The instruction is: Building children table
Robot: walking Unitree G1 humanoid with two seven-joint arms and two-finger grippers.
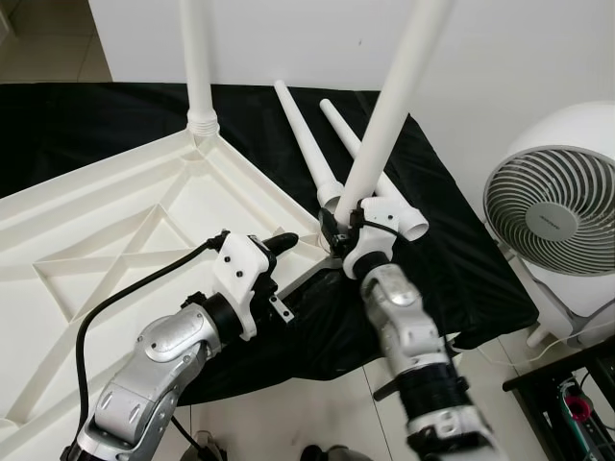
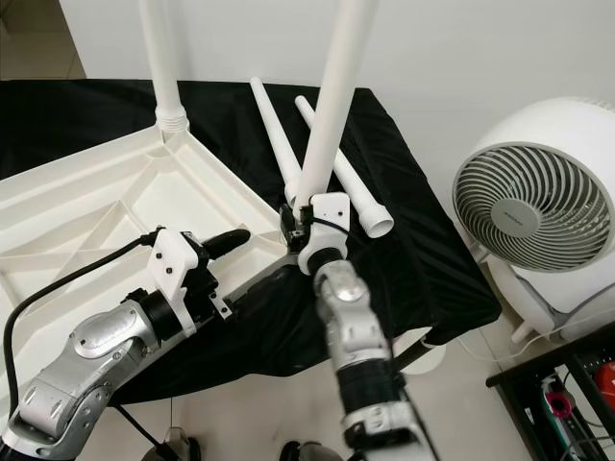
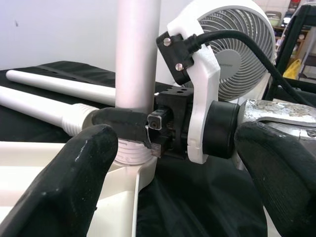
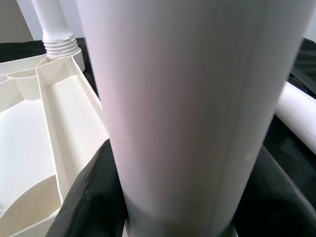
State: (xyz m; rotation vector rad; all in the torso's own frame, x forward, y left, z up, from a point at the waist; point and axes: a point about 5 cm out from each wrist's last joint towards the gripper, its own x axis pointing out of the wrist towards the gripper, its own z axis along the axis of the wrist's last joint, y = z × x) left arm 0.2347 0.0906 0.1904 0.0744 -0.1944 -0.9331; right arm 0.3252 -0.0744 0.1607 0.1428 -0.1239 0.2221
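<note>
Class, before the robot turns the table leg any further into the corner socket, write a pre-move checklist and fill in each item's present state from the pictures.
1. Right end effector clamped on the table leg: ok.
2. Leg's threaded end sits at the tabletop corner socket: ok.
3. Leg upright in socket: ok.
4. Thread depth engaged: cannot tell.
5. Left end effector beside the corner, open, gripping nothing: ok.
6. Two spare legs lie apart on the black cloth: ok.

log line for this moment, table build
right gripper: shut on upright leg at tabletop corner | left gripper: open beside it | spare legs: on cloth
</note>
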